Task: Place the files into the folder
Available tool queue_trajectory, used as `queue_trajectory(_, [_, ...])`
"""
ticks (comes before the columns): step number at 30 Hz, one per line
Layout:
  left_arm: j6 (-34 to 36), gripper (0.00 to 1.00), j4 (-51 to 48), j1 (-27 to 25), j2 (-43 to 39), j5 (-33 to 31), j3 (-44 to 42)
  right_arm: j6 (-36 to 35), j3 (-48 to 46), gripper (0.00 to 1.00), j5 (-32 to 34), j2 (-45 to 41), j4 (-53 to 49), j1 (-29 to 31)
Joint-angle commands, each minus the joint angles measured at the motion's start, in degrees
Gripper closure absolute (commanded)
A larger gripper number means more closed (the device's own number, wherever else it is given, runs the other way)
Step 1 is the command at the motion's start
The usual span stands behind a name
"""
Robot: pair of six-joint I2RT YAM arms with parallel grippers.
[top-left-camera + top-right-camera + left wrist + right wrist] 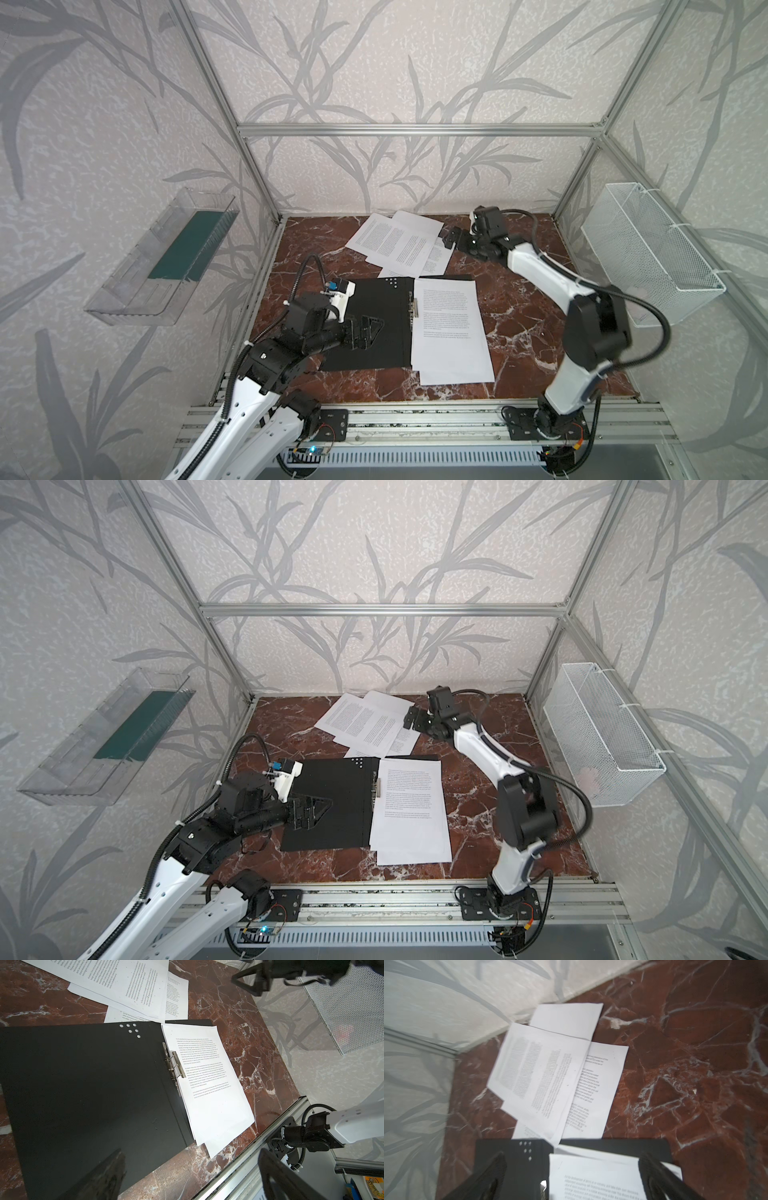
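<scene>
Left claw (370, 332) gapes wide over the folder (390, 299); right claw (449, 241), wide too, beside loose files (395, 241).

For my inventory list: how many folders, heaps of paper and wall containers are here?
Folder: 1
Heaps of paper: 2, loose heap behind the folder, stack on it
Wall containers: 2, clear tray and mesh basket
Total: 5
</scene>
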Motion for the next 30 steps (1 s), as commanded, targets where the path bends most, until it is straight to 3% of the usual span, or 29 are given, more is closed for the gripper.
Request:
queue_trajectory(1, [0.76,0.01,0.48,0.33,-0.78,0.63,-0.51,3.46,-17.7,0.01,-7.06,-10.88,10.78,-0.72])
queue_trajectory(2, [0.63,0.01,0.48,0.31,-0.73,0.77,-0.57,3.3,-22.02,0.01,-7.99,-14.67,10.72,0.33])
queue_trajectory(10, [0.59,0.01,0.75,0.49,-0.28,1.49,-0.58,-4.08,-37.61,0.04,5.16,-41.72,-16.28,14.69])
queue_trajectory(13, [0.56,0.01,0.76,0.59,-0.06,1.26,-0.64,-0.47,-42.58,0.05,2.66,-49.58,-23.03,16.83])
queue_trajectory(16, [0.61,0.01,0.53,0.73,0.16,1.0,-0.42,6.21,-48.99,0.05,-1.71,-55.75,-22.8,20.18])
queue_trajectory(20, [0.53,0.01,0.4,0.9,-0.38,0.19,-0.52,12.77,-51.27,0.01,4.91,-58.11,-25.75,29.32])
queue_trajectory(30, [0.56,0.01,0.25,0.92,0.71,0.12,-0.42,21.75,-54.22,0.01,3.14,-49.39,-19.97,41.8])
